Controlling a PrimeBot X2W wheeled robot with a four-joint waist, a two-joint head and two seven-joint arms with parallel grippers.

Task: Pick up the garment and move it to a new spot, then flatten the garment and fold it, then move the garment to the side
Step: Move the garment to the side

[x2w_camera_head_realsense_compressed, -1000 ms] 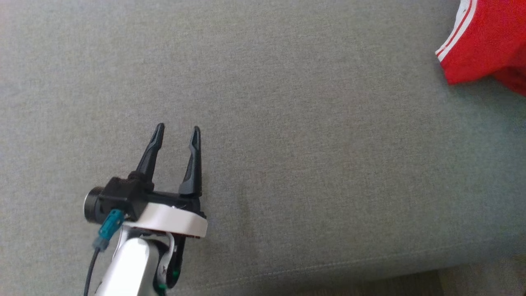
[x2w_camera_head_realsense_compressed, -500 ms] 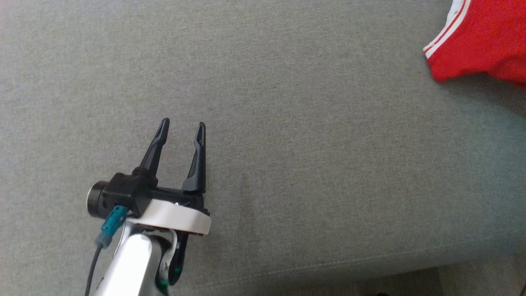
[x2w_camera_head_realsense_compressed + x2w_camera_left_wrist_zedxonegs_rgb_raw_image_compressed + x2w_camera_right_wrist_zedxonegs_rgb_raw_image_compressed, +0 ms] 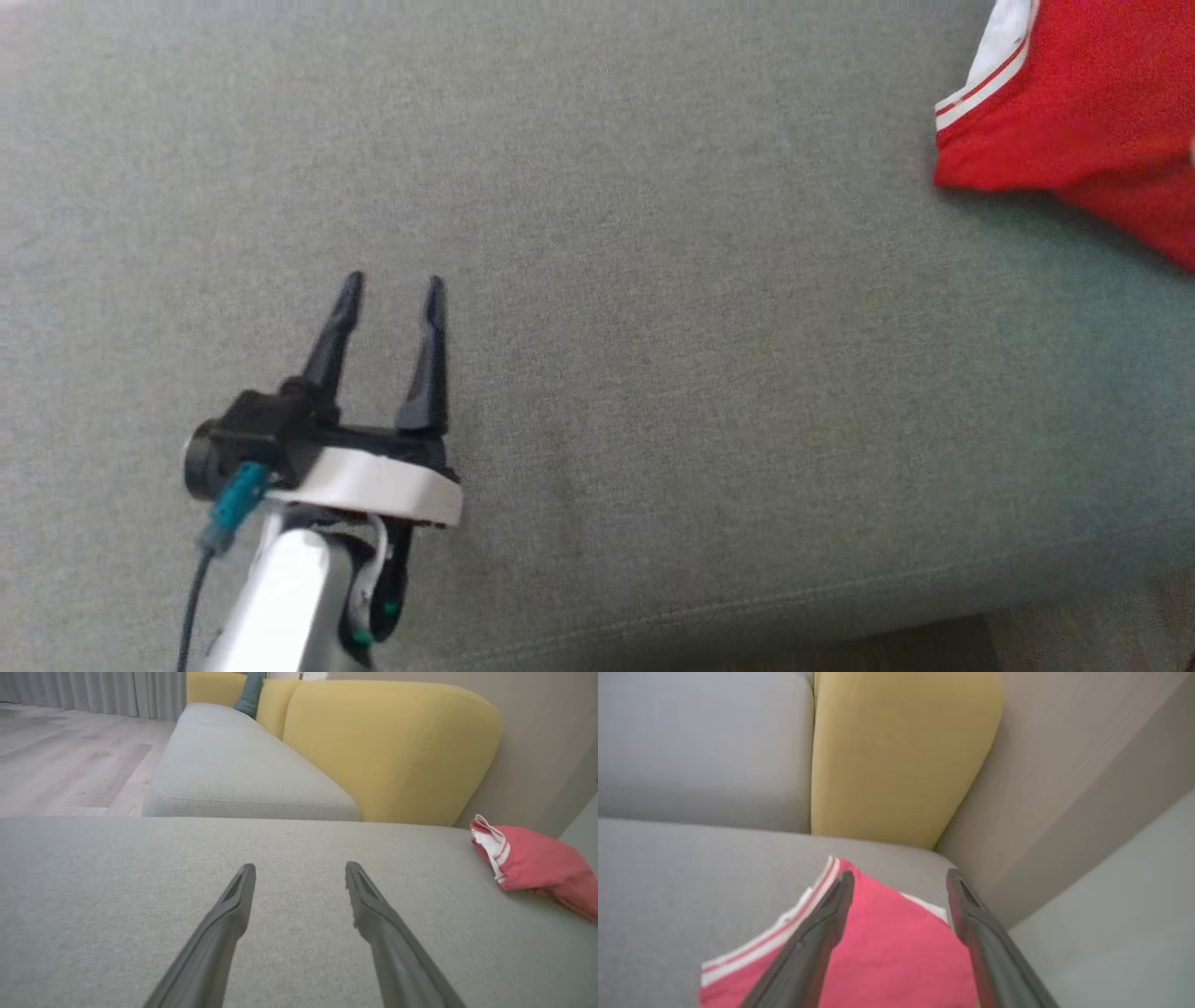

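Big grey sofa seat (image 3: 653, 327), yellow backrest (image 3: 387, 751) behind, wood floor (image 3: 60, 765) and curtains (image 3: 93, 693) off left. Red garment (image 3: 1074, 112) with white stripes sits bunched at the seat's far right corner by the wall (image 3: 1064, 788). Loads of bare seat between it and the left tool (image 3: 394, 280), wide open and empty. The right tool (image 3: 900, 877) hangs spread open over the garment, gripping nothing.

Soft, even daylight with no glare. In the head view the left pincer (image 3: 394, 277) is slightly smeared and the grey sofa seat (image 3: 700, 327) has lost its weave; a faint bluish shadow sits under the red garment (image 3: 1074, 103). The left wrist view is brightest on the floor (image 3: 60, 760) by the curtains (image 3: 93, 690). The right wrist view is soft throughout: the right pincer (image 3: 900, 872) and the yellow backrest (image 3: 896, 756) are both blurred.
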